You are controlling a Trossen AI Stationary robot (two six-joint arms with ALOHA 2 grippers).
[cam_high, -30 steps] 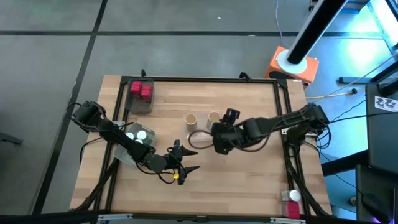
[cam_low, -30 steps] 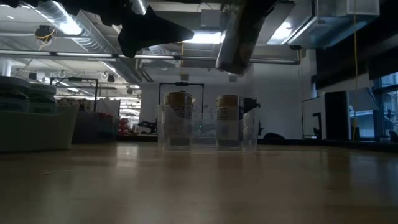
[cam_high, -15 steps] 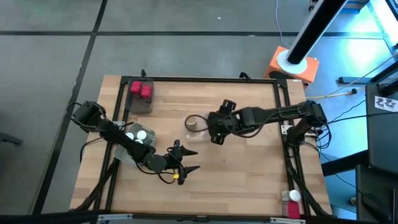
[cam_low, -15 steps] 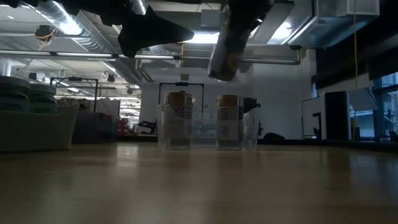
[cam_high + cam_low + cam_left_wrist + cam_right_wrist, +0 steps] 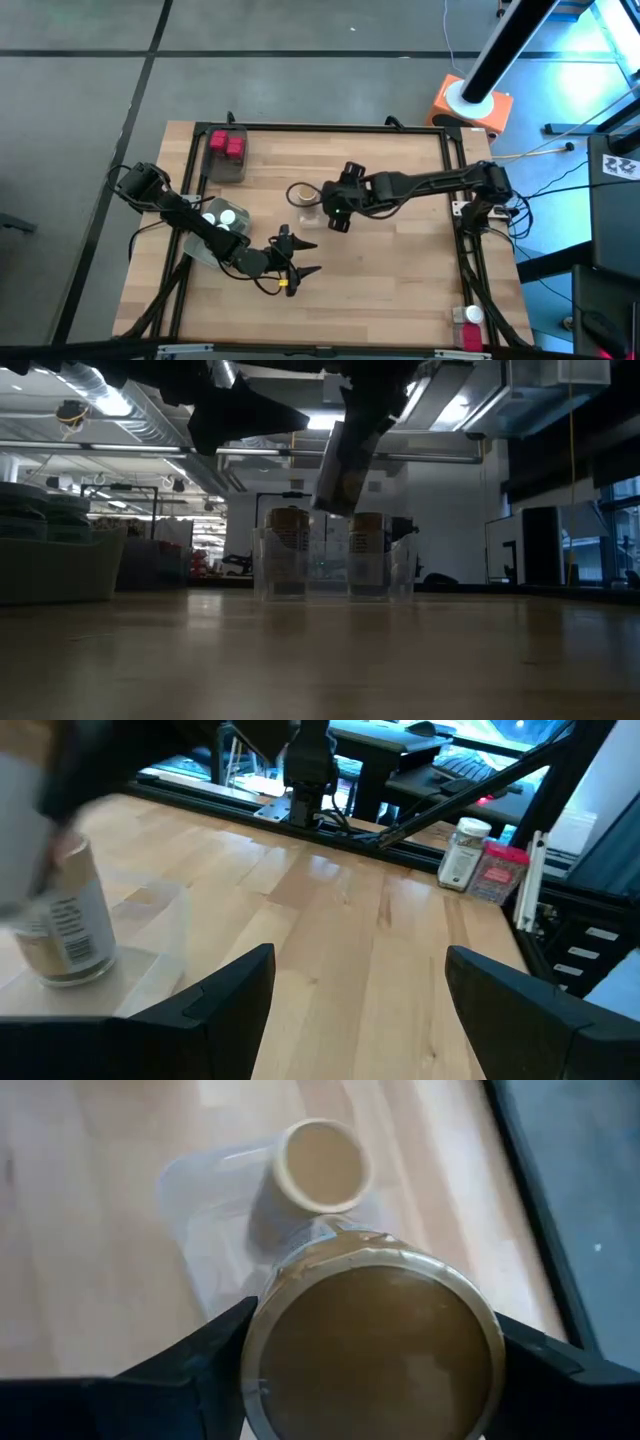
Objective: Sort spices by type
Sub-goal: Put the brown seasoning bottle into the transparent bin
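Overhead, the right gripper [image 5: 365, 1380] jaws clamp a tan spice jar [image 5: 375, 1355] above the clear tray [image 5: 205, 1230].

no readable text, labels blurred (barcode only)

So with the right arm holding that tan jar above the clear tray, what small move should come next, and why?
Probably lower it straight down. The right gripper is shut on a tan jar, hanging tilted above the clear tray, which already holds tan jars with a free gap between them. The left gripper waits open nearer the front.
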